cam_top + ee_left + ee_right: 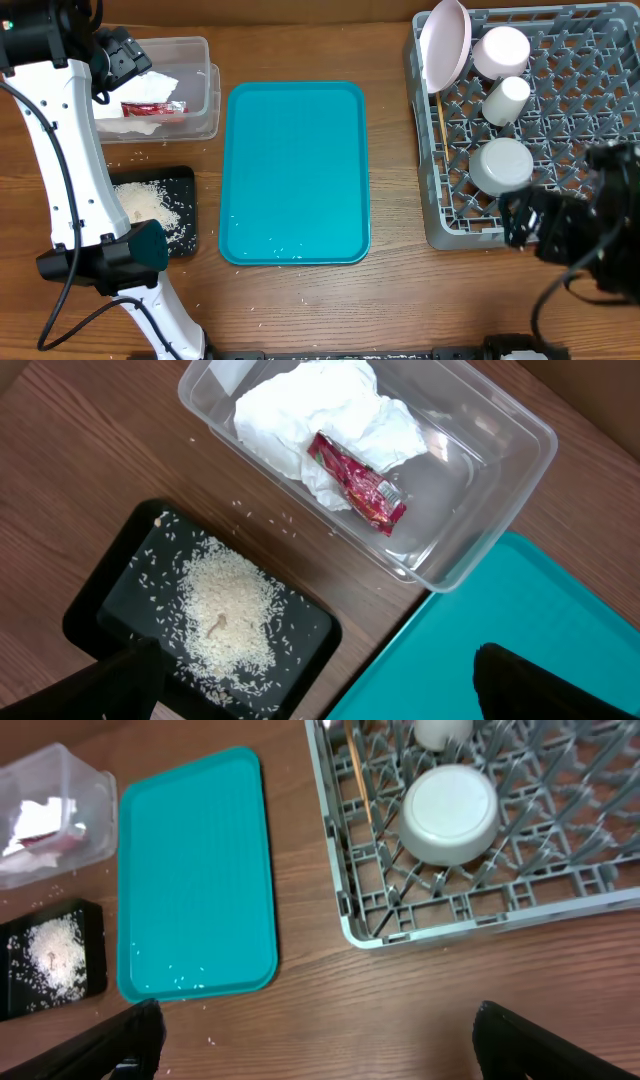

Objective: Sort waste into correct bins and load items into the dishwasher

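Step, by your reading: loading looks done, only stray grains left.
Left gripper [315, 668], right gripper [315, 1025]: both jaws spread, empty.
Rack [440, 238]: right; plate [445, 45] on edge at back-left corner, bowl [501, 165], chopsticks [357, 780] with long axis along left wall.
Teal tray [295, 170]: centre.
Tub [500, 480]: far left; napkin [300, 410], wrapper [357, 482] lying left-right.
Black tray [110, 600]: rice heap [225, 610].
Loose grains [265, 518]: teal tray's near edge, table; next move needs sweeping, not pinching.

Dish rack [460, 240] was cut off at the right edge, clear tub [212, 100] partly hidden under an arm, chopsticks [358, 780] half lost among pegs, left claw [330, 680] and right claw [320, 1040] cropped.
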Controlling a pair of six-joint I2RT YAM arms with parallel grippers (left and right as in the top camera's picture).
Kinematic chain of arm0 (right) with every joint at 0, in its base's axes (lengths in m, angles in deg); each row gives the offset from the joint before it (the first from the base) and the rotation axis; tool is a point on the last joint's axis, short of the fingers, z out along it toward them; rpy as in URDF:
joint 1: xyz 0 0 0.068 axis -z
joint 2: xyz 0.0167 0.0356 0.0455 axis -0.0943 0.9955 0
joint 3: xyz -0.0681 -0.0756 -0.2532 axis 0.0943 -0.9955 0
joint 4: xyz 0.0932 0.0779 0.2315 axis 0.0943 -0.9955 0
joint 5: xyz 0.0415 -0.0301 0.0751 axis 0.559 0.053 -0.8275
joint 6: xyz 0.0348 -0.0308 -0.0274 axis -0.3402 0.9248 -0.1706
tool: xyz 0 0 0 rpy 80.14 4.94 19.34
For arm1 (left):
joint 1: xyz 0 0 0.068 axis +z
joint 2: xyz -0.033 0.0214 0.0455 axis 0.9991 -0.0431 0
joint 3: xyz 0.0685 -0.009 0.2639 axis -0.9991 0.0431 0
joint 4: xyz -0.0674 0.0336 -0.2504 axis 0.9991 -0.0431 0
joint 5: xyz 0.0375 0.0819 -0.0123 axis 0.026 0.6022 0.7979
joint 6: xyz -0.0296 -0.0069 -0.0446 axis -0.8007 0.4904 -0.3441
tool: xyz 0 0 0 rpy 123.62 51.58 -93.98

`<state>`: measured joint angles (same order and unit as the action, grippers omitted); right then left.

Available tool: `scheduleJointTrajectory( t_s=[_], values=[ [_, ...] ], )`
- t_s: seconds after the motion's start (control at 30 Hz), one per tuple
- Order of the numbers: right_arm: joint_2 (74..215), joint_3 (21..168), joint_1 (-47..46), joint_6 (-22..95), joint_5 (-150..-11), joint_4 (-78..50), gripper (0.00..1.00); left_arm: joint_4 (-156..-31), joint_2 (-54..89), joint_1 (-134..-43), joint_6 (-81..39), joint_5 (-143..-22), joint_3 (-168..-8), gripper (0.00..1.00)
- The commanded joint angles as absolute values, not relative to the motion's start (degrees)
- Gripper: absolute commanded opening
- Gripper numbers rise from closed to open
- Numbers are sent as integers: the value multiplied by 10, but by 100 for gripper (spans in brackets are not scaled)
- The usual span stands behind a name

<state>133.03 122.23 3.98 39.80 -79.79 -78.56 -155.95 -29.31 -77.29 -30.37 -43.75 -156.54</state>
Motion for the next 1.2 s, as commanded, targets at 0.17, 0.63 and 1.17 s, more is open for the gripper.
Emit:
scheduleJointTrajectory(
  t_s=[0.17, 0.63, 1.17],
  values=[
    [1216, 1153, 43, 421, -749, -770, 100, -1559, -293, -772, -299, -430, -1567, 100],
    [1005, 758, 35, 416, -812, -430, 100, -1559, -293, -772, -299, -430, -1567, 100],
    [816, 379, -4, 379, -878, -14, 100, -1559, -293, -772, -299, -430, -1567, 100]
  ],
)
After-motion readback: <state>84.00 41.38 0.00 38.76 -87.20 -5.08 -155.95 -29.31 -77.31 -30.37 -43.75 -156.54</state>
